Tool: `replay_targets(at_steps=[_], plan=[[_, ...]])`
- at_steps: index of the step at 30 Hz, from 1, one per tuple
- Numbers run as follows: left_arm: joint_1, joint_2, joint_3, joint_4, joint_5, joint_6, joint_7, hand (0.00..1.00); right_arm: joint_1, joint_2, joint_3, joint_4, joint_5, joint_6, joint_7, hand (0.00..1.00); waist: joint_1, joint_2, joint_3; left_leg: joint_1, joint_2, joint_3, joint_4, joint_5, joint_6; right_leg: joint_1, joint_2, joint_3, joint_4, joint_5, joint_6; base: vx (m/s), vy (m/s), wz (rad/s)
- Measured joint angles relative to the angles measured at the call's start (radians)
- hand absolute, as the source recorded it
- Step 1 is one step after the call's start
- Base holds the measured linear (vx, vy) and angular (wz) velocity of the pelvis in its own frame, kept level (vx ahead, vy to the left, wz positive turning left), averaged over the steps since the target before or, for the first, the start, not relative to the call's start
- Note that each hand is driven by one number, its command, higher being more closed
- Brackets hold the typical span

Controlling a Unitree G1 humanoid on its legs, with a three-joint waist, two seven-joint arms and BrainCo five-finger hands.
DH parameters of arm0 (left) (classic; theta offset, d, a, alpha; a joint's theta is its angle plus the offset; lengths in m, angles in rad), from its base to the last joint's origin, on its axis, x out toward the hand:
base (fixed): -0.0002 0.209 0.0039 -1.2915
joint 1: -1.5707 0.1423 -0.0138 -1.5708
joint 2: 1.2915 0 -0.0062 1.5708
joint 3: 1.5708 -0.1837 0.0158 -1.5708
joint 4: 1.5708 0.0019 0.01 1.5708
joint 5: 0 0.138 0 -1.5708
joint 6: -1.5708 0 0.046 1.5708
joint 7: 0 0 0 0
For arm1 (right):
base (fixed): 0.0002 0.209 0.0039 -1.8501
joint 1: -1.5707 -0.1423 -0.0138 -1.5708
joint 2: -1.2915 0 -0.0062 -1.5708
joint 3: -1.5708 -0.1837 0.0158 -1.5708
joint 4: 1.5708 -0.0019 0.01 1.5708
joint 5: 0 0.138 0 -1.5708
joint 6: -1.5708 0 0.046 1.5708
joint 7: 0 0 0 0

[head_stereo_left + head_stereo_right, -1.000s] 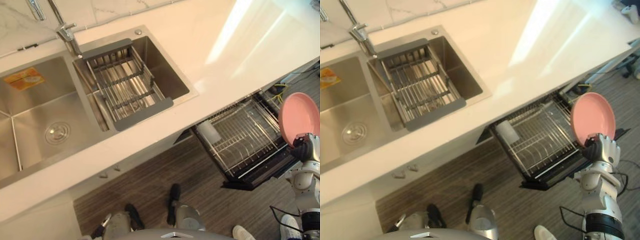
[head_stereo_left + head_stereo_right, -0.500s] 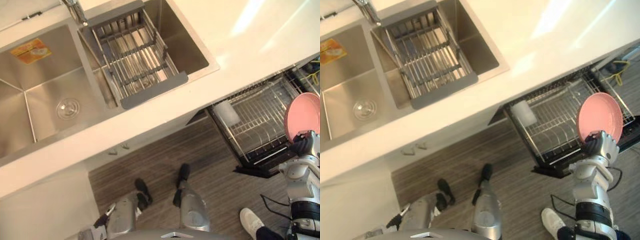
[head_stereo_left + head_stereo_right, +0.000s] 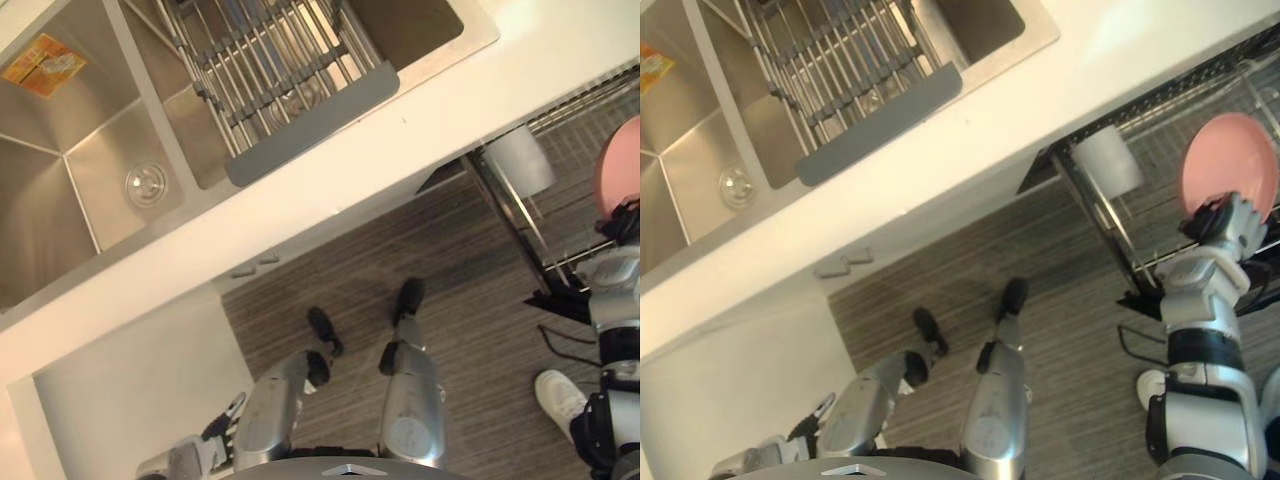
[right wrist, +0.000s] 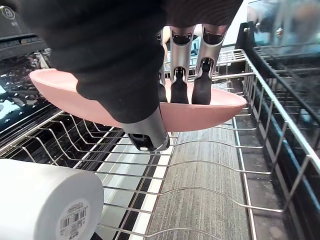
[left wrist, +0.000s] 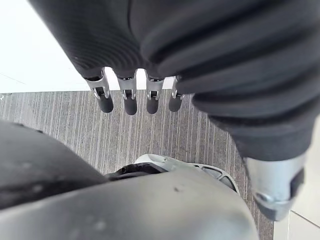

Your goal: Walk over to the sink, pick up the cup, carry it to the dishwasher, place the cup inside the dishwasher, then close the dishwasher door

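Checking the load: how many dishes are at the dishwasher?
2: a pink plate in the right hand above the rack, a white cup lying on it. Others may be hidden.

Bright even light (countertop [image 3: 1140,50] glare)

Right hand [image 3: 1223,222] grips the pink plate [image 3: 1230,165]; left hand [image 5: 130,104] hangs relaxed.

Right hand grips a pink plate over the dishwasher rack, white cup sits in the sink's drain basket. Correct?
The cup's place is wrong: the white cup lies on its side in the dishwasher rack, as the right wrist view shows. The rest holds: the right hand grips the pink plate over that rack.
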Motion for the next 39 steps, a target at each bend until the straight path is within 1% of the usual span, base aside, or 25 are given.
replay_targets(at_steps=[2, 4, 7, 8, 12, 13, 14, 16, 18, 21, 23, 24, 26, 28, 29, 30, 31, 32, 33, 34, 36, 38, 39], plan=[[-0.007, 0.001, -0.011, 0.002, 0.000, -0.007, 0.000, 0.00, -0.024, -0.008, 0.022, 0.001, -0.001, 0.005, 0.003, 1.00, 0.007, 0.001, -0.001, -0.012, -0.005, -0.001, -0.011, 0.009, 0.002, -0.021, -0.002, 0.010, 0.000, 0.007, -0.002, 0.01, 0.017, -0.08], [-0.025, 0.000, -0.045, 0.020, 0.001, -0.012, -0.001, 0.00, -0.054, -0.017, 0.063, 0.007, -0.001, 0.021, 0.015, 1.00, 0.013, 0.002, -0.001, -0.023, -0.016, -0.006, -0.029, 0.023, 0.001, -0.044, -0.006, 0.018, 0.000, 0.011, -0.003, 0.01, 0.000, -0.03], [-0.053, 0.000, -0.069, 0.051, -0.012, -0.021, 0.006, 0.00, -0.085, -0.029, 0.085, 0.039, 0.004, 0.063, 0.014, 1.00, 0.024, 0.005, -0.003, -0.048, -0.020, -0.009, -0.031, 0.031, 0.003, -0.070, -0.010, 0.019, 0.002, 0.015, -0.005, 0.02, -0.005, 0.04], [-0.066, 0.000, -0.081, 0.062, -0.021, -0.023, 0.006, 0.00, -0.087, -0.039, 0.095, 0.039, 0.010, 0.078, 0.014, 0.00, 0.032, 0.006, -0.004, -0.054, -0.023, -0.009, -0.037, 0.036, 0.005, -0.080, -0.012, 0.021, 0.003, 0.016, -0.006, 0.01, -0.009, 0.03], [-0.089, 0.001, -0.102, 0.084, -0.056, -0.020, 0.004, 0.00, -0.112, -0.042, 0.102, 0.058, 0.016, 0.138, 0.026, 0.00, 0.037, 0.006, -0.004, -0.066, -0.037, -0.017, -0.064, 0.057, 0.007, -0.103, -0.019, 0.020, 0.005, 0.019, -0.007, 0.02, -0.009, 0.06], [-0.091, 0.000, -0.102, 0.085, -0.069, -0.019, 0.008, 0.00, -0.114, -0.042, 0.102, 0.080, 0.039, 0.156, 0.042, 0.00, 0.043, 0.007, -0.005, -0.066, -0.038, -0.020, -0.064, 0.057, 0.007, -0.103, -0.020, 0.020, 0.006, 0.019, -0.007, 0.04, -0.015, 0.02], [-0.091, 0.000, -0.103, 0.086, -0.084, -0.018, 0.012, 0.00, -0.111, -0.042, 0.102, 0.091, 0.063, 0.174, 0.044, 0.00, 0.048, 0.008, -0.006, -0.066, -0.040, -0.029, -0.064, 0.059, 0.006, -0.104, -0.021, 0.019, 0.008, 0.019, -0.007, 0.05, -0.023, 0.01], [-0.093, -0.003, -0.103, 0.097, -0.112, -0.018, 0.028, 0.00, -0.112, -0.042, 0.101, 0.113, 0.089, 0.196, 0.043, 0.00, 0.053, 0.012, -0.008, -0.066, -0.046, -0.054, -0.070, 0.063, 0.005, -0.105, -0.025, 0.019, 0.010, 0.018, -0.008, 0.05, -0.024, 0.03], [-0.095, -0.006, -0.103, 0.102, -0.131, -0.019, 0.041, 0.00, -0.112, -0.041, 0.100, 0.115, 0.107, 0.222, 0.041, 0.00, 0.054, 0.016, -0.011, -0.062, -0.053, -0.062, -0.086, 0.074, 0.003, -0.107, -0.030, 0.015, 0.014, 0.017, -0.007, 0.05, -0.016, 0.08], [-0.108, -0.008, -0.102, 0.116, -0.159, -0.020, 0.059, 0.00, -0.113, -0.039, 0.089, 0.120, 0.165, 0.249, 0.016, 0.00, 0.059, 0.016, -0.011, -0.062, -0.057, -0.068, -0.102, 0.088, 0.004, -0.119, -0.035, 0.013, 0.032, 0.007, -0.014, 0.03, -0.033, 0.08], [-0.110, -0.008, -0.099, 0.115, -0.199, -0.022, 0.085, 0.00, -0.113, -0.035, 0.066, 0.123, 0.199, 0.264, -0.020, 0.00, 0.057, 0.016, -0.011, -0.054, -0.059, -0.079, -0.119, 0.101, 0.004, -0.116, -0.037, 0.010, 0.041, 0.002, -0.013, 0.03, -0.043, 0.12], [-0.110, -0.010, -0.097, 0.115, -0.217, -0.023, 0.094, 0.00, -0.112, -0.034, 0.041, 0.123, 0.208, 0.264, -0.039, 0.00, 0.057, 0.016, -0.011, -0.044, -0.062, -0.082, -0.134, 0.110, 0.002, -0.112, -0.037, 0.010, 0.043, 0.002, -0.013, 0.03, -0.038, 0.08], [-0.110, -0.010, -0.093, 0.114, -0.219, -0.023, 0.095, 0.00, -0.112, -0.033, 0.017, 0.122, 0.226, 0.259, -0.058, 0.00, 0.056, 0.016, -0.011, -0.036, -0.062, -0.083, -0.138, 0.113, 0.001, -0.108, -0.038, 0.009, 0.048, -0.001, -0.013, 0.03, -0.035, 0.01], [-0.106, -0.013, -0.055, 0.113, -0.236, -0.024, 0.096, 0.00, -0.099, -0.030, -0.016, 0.109, 0.300, 0.234, -0.095, 0.00, 0.048, 0.016, -0.011, -0.003, -0.064, -0.085, -0.153, 0.115, 0.001, -0.090, -0.041, 0.010, 0.069, -0.019, -0.014, 0.04, -0.036, -0.02], [-0.106, -0.013, -0.048, 0.113, -0.238, -0.024, 0.096, 0.00, -0.096, -0.028, -0.029, 0.107, 0.320, 0.225, -0.104, 0.00, 0.044, 0.016, -0.011, 0.006, -0.064, -0.085, -0.155, 0.114, 0.000, -0.082, -0.042, 0.010, 0.073, -0.023, -0.013, 0.05, -0.032, -0.03], [-0.103, -0.014, -0.018, 0.103, -0.245, -0.024, 0.097, 0.00, -0.068, -0.020, -0.076, 0.057, 0.371, 0.215, -0.111, 0.00, 0.036, 0.015, -0.011, 0.030, -0.064, -0.085, -0.161, 0.108, -0.006, -0.067, -0.043, 0.012, 0.085, -0.033, -0.009, 0.05, -0.033, -0.03], [-0.098, -0.013, -0.007, 0.092, -0.246, -0.024, 0.099, 0.00, -0.050, -0.015, -0.098, 0.021, 0.385, 0.212, -0.108, 0.00, 0.030, 0.014, -0.010, 0.037, -0.063, -0.085, -0.162, 0.107, -0.006, -0.062, -0.044, 0.012, 0.091, -0.039, -0.007, 0.06, -0.041, -0.03], [-0.092, -0.014, 0.022, 0.074, -0.247, -0.020, 0.110, 0.00, -0.013, -0.005, -0.136, -0.043, 0.392, 0.209, -0.088, 0.00, 0.016, 0.011, -0.008, 0.053, -0.062, -0.085, -0.160, 0.102, -0.006, -0.049, -0.046, 0.012, 0.104, -0.052, -0.003, 0.05, -0.029, -0.01], [-0.092, -0.013, 0.033, 0.071, -0.247, -0.020, 0.115, 0.00, 0.003, 0.002, -0.153, -0.068, 0.391, 0.207, -0.076, 0.00, 0.009, 0.009, -0.006, 0.063, -0.060, -0.084, -0.158, 0.098, -0.005, -0.041, -0.046, 0.012, 0.108, -0.055, -0.003, 0.08, -0.042, -0.04], [-0.091, -0.012, 0.063, 0.069, -0.247, -0.018, 0.119, 0.00, 0.039, 0.014, -0.186, -0.113, 0.394, 0.201, -0.066, 0.00, -0.006, 0.003, -0.002, 0.083, -0.054, -0.082, -0.145, 0.085, -0.006, -0.016, -0.044, 0.012, 0.111, -0.060, -0.002, 0.09, -0.053, -0.13], [-0.076, -0.009, 0.104, 0.041, -0.247, -0.014, 0.128, 0.00, 0.095, 0.031, -0.245, -0.175, 0.403, 0.186, -0.066, 0.00, -0.020, -0.011, 0.007, 0.115, -0.038, -0.067, -0.111, 0.053, -0.009, 0.026, -0.034, 0.020, 0.111, -0.071, -0.001, 0.10, -0.061, -0.24], [-0.050, -0.002, 0.148, 0.028, -0.242, -0.014, 0.133, 0.00, 0.159, 0.051, -0.332, -0.244, 0.438, 0.122, -0.074, 0.00, -0.040, -0.033, 0.017, 0.152, -0.010, -0.047, -0.069, 0.008, -0.020, 0.081, -0.011, 0.034, 0.105, -0.083, 0.000, 0.10, -0.067, -0.34], [-0.043, -0.001, 0.161, 0.028, -0.234, -0.012, 0.133, 0.00, 0.175, 0.053, -0.351, -0.257, 0.439, 0.105, -0.078, 0.00, -0.046, -0.038, 0.016, 0.159, -0.003, -0.042, -0.058, -0.002, -0.024, 0.093, -0.004, 0.037, 0.100, -0.085, 0.000, 0.08, -0.054, -0.41]])
